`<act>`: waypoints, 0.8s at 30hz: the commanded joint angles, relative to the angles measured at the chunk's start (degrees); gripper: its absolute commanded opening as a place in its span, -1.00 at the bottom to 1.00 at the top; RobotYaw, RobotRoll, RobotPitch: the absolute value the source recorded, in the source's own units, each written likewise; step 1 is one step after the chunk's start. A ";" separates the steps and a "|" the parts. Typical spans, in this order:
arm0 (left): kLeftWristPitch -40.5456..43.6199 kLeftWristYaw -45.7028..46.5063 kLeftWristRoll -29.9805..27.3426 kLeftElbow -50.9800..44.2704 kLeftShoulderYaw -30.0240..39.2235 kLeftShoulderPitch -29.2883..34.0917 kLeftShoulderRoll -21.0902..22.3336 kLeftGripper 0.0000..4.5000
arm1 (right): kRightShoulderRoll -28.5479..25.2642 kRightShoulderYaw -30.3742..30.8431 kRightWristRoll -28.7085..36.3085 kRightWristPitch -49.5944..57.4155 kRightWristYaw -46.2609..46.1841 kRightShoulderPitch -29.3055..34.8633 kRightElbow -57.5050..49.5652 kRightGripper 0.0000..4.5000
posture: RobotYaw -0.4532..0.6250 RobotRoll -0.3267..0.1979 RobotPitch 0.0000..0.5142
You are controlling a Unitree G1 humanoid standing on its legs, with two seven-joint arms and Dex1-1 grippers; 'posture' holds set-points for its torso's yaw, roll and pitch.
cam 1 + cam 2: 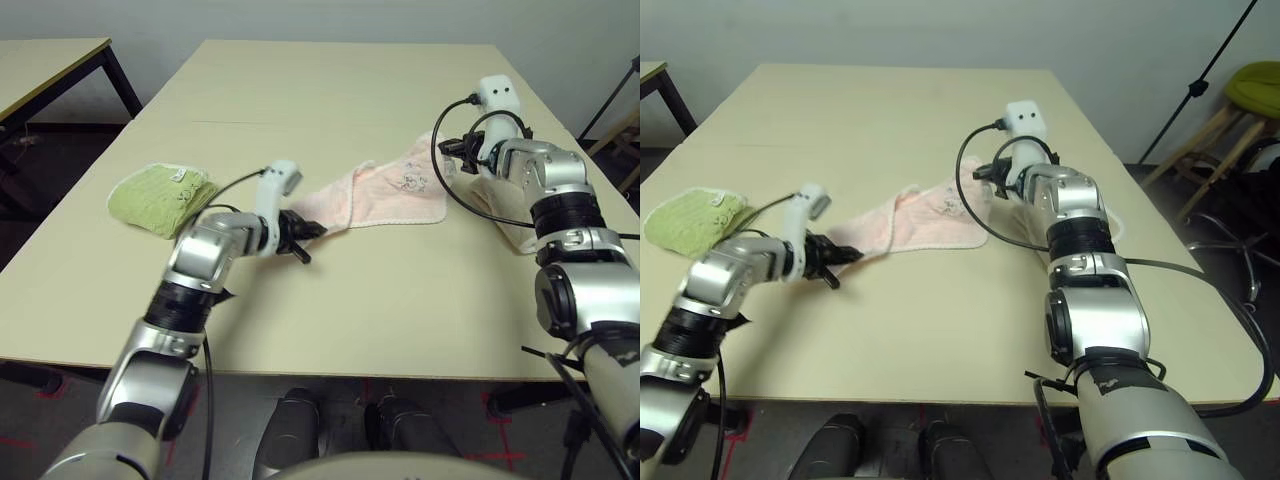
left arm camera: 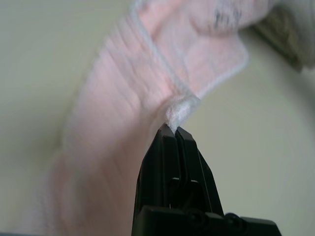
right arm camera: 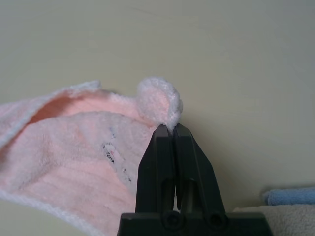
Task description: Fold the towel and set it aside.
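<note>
Across mid-table, left of the folded beige towel [image 1: 516, 222]: pale pink towel [image 1: 385, 192], stretched between two pinched corners, embroidered motif facing up, middle sagging onto the table [image 1: 330, 100].

Left gripper [image 2: 172, 129]: clenched on one scalloped corner, at the end farthest from the beige towel.

Right gripper [image 3: 169, 127]: clamped on the opposite corner, nearest the beige towel (cloth bunched above the tips).

Beyond the left gripper, far from the beige towel: folded light-green towel [image 1: 162, 196].

Step judged in hand: spreading the towel out, before the fold. Advice: keep both pinches tight, lift evenly, draw the corners apart to open the towel, lay it flat before letting go, avoid dragging the slack.
</note>
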 commanded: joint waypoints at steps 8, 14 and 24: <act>-30.11 10.52 6.72 36.82 7.34 -19.28 1.59 -0.99 | 0.00 -1.70 -2.84 -17.40 -7.90 -11.90 19.41 -1.00 | 0.10 0.25 -0.70; -42.22 14.88 5.85 44.27 12.58 -27.32 3.14 -0.99 | -1.72 -6.36 0.37 -20.70 -8.31 -18.19 20.01 -1.00 | 0.08 0.25 -0.66; -25.49 9.64 -0.24 20.35 14.66 -5.18 5.93 -0.99 | -2.83 -6.08 4.05 -6.73 1.03 -3.11 0.19 -1.00 | 0.06 0.25 -0.59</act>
